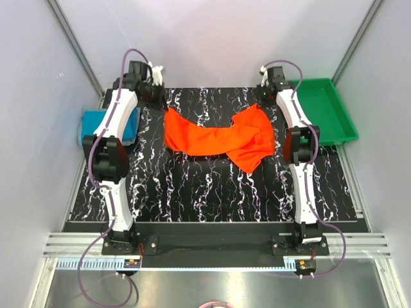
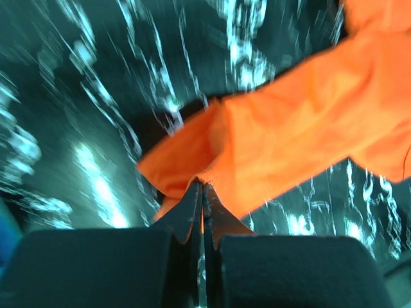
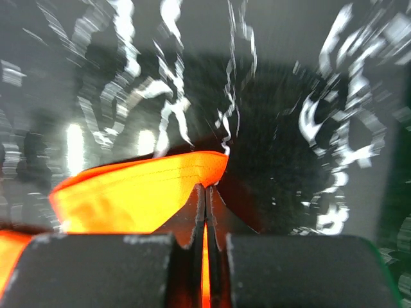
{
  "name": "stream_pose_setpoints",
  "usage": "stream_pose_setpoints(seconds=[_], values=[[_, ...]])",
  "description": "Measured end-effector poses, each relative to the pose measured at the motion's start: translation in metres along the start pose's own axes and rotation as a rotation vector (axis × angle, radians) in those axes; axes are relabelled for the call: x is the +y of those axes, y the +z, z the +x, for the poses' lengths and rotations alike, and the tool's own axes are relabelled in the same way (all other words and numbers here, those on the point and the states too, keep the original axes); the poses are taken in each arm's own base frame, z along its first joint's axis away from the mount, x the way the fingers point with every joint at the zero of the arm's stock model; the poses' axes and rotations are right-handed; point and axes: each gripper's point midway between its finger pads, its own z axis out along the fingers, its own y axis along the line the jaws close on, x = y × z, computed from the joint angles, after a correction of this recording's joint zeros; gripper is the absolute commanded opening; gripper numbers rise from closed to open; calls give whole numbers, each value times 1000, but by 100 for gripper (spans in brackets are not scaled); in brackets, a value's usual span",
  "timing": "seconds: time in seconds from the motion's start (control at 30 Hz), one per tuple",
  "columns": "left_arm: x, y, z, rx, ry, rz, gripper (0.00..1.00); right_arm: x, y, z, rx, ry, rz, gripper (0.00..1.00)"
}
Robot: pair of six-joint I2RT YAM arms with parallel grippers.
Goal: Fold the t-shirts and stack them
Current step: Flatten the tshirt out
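Observation:
The orange-red t-shirt (image 1: 212, 138) hangs crumpled between my two grippers over the far half of the black marbled table (image 1: 212, 192). At the shirt's far left corner my left gripper (image 1: 164, 108) is shut; the left wrist view shows its fingertips (image 2: 203, 186) pinching a fold of orange cloth (image 2: 302, 135). My right gripper (image 1: 263, 102) is shut on the far right corner, and its wrist view has a hemmed orange edge (image 3: 135, 192) clamped in that gripper (image 3: 205, 187). The teal-blue t-shirt (image 1: 96, 123) lies folded at the table's left edge, partly behind the left arm.
A green plastic tray (image 1: 327, 109) stands at the back right, just beyond the right arm. Grey enclosure walls with metal rails close in on both sides and at the back.

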Motion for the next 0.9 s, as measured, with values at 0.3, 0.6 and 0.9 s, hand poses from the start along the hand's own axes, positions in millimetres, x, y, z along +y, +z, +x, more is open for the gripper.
stream_pose_setpoints(seconds=[0.3,0.6,0.9], values=[[-7,-32,-56,-164,130,-29,0,27,-140,-118,-363,-103,-18,0],[-13,-70,-99,-302,205,-82,0,42,-266,-184,-661,-183,-8,0],[-9,-88,-119,-376,219,-119,0,36,-249,-161,-573,-179,-14,0]])
